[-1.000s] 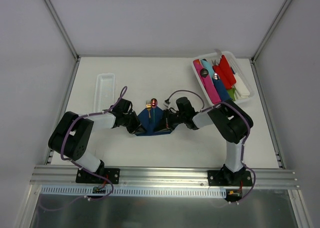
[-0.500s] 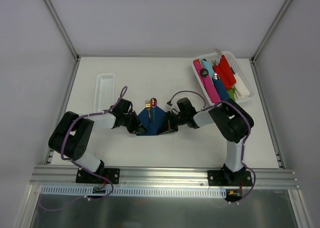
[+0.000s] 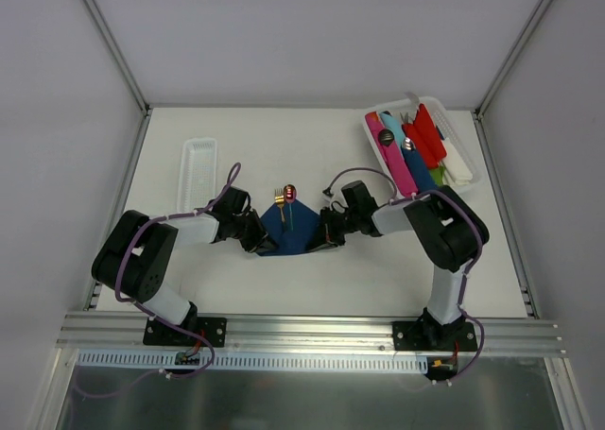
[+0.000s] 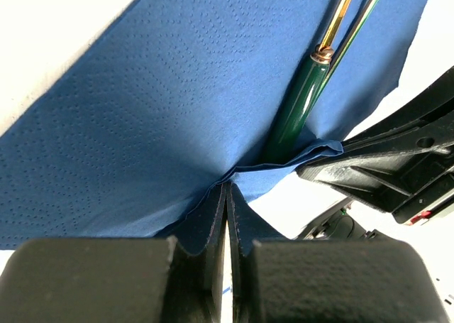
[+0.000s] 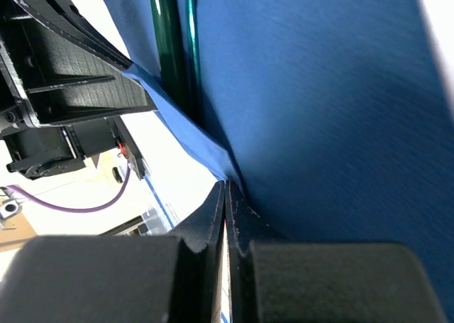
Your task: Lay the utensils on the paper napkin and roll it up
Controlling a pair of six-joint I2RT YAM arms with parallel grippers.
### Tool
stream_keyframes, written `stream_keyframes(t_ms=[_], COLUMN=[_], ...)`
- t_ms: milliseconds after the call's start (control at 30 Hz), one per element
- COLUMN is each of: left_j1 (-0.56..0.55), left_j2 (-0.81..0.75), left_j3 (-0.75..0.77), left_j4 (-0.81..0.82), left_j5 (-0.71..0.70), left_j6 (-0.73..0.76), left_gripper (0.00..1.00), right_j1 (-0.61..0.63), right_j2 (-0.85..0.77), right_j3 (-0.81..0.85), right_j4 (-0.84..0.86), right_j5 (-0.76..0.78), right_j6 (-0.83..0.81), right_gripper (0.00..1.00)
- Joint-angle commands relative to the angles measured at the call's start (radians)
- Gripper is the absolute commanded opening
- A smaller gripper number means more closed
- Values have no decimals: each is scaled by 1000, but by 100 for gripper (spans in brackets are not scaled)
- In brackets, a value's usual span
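The dark navy paper napkin [image 3: 288, 230] lies mid-table between my two grippers. Two slim utensils lie on it, their copper fork head [image 3: 280, 196] and reddish spoon head [image 3: 290, 194] sticking out past its far corner. My left gripper [image 3: 262, 243] is shut on the napkin's near left edge [image 4: 163, 110]. My right gripper [image 3: 322, 240] is shut on the near right edge [image 5: 319, 89]. The wrist views show the utensils' green handles [image 4: 296, 113] [image 5: 170, 46] lying in the napkin's fold. The left fingertips [image 4: 213, 209] and the right fingertips [image 5: 213, 209] pinch the paper.
A narrow white tray [image 3: 198, 165] lies at the left rear. A white bin [image 3: 470, 177] at the right rear holds pink, red, blue and white plastic items. Each gripper shows in the other's wrist view, close by [image 4: 397, 167] [image 5: 64, 89].
The right arm's wrist has shifted a little to the right. The napkin's near edge now shows wider between the two grippers. The left arm has hardly moved.
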Motion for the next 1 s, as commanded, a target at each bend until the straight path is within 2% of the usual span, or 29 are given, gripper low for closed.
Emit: stream_keyframes(t_ms=[0,367,667,967], left_j1=[7,12,10,11], left_j2=[13,7,10,50], left_j3=[-33,-30,5,50], left_j4=[-57,-62,-92,-117], left_j5=[-67,-58,-61,-46], left_j6=[29,42,91,127], left_gripper=[0,0,0,0], right_j1=[-30,-60,5,68], right_j2=[-30,-76,-203,-151], right_j3=[-17,-22,41,130], right_j4=[-146,-291,-216,-172], right_j5=[106,126,78,72], right_j6=[-100,-203,-248,-265], right_gripper=[0,0,4,5])
